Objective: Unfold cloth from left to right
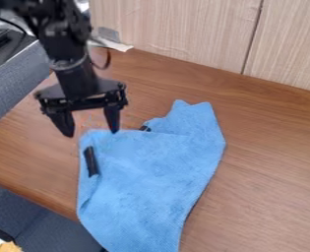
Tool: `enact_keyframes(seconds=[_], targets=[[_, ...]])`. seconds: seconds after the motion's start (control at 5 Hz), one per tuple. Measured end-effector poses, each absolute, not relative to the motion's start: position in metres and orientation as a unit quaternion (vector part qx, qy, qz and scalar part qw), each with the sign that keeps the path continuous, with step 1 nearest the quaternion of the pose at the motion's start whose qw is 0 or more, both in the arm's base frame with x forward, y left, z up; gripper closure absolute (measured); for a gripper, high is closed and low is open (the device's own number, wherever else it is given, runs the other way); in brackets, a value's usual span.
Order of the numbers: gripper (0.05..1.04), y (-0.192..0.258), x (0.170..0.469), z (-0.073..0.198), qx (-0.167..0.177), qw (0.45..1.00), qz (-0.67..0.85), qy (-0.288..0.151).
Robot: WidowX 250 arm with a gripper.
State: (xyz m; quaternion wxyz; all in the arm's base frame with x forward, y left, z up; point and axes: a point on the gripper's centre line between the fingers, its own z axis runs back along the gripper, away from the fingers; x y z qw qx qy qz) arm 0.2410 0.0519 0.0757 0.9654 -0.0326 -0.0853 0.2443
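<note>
"Camera view, near side first: what do you see?"

"At the bottom, the blue cloth (144, 172) comes down past the front edge of the wooden table (269, 162). In the lower left corner I see one small orange piece (9, 247)."

"And a little farther?"

"The wide part of the cloth is lying on the table, with some creases. On its left side there is a narrow black piece (91, 161)."

"Where is your hand?"

"My gripper (89, 131) hangs down at the upper left corner of the cloth. Its two fingers are spread apart. If one tip touches the cloth, I cannot tell."

"And behind?"

"To the right of my gripper, the cloth makes two peaks which point away. Farthest stand the pale wood panels (170, 24)."
</note>
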Motion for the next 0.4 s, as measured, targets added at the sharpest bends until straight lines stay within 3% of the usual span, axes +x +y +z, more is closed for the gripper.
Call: enact_keyframes(seconds=[0.2, 0.4], targets=[[0.084, 0.0467, 0.238, 0.0992, -0.064, 0.968, 0.218, -0.109], [0.084, 0.0475, 0.2382, 0.1004, -0.065, 0.967, 0.218, -0.112]])
